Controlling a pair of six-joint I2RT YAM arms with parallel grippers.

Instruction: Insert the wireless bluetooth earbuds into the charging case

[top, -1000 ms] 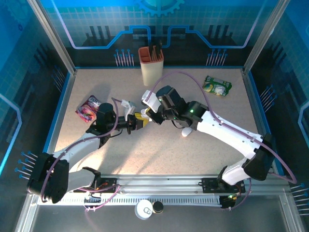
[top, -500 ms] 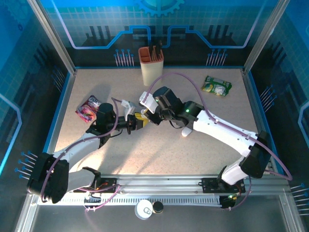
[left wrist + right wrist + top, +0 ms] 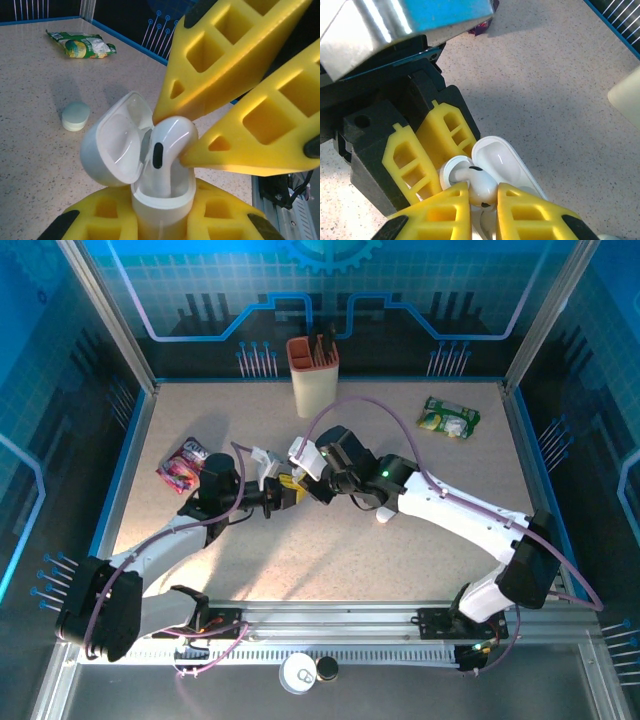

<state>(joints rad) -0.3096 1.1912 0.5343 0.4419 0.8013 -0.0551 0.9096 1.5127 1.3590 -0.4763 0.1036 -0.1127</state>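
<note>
Left wrist view, centre frame: I see the earbud (image 3: 172,132) half seated in the open case (image 3: 162,194), stem end down, with the lid (image 3: 117,150) tipped back to the left. My right gripper (image 3: 481,192) pinches its rounded head, and my left gripper (image 3: 159,207) is clamped on the case body. I judge the bud light, rigid and slippery, so I'd hold the head gently and press straight down.

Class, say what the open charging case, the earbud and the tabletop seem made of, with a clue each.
Charging case: probably hard glossy white plastic; soft highlights in its lid. Earbud: similar smooth white plastic, dark oval inset. Tabletop: perhaps matte speckled laminate or stone composite; fine flecks.
</note>
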